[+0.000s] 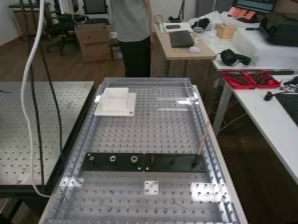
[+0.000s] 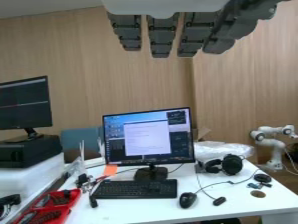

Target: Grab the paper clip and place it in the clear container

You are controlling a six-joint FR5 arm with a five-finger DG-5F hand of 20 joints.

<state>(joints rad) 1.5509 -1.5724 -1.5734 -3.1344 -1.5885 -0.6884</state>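
Several dark grey fingers of the hand [image 2: 161, 36] hang straight and slightly apart in the wrist view, with nothing held between them. On the perforated metal bench top [image 1: 126, 135] in the high view, a thin small mark [image 1: 179, 204] lies near the near end; whether it is a paper clip I cannot tell. Clear see-through walls [image 1: 216, 167] run along the bench's sides.
A stepped white block [image 1: 115, 102] stands at the bench's far left. Black strips [image 1: 114, 161] with small fittings cross the middle, a thin upright rod [image 1: 201, 145] at their right end. Nearer lies a small white plate [image 1: 151, 188].
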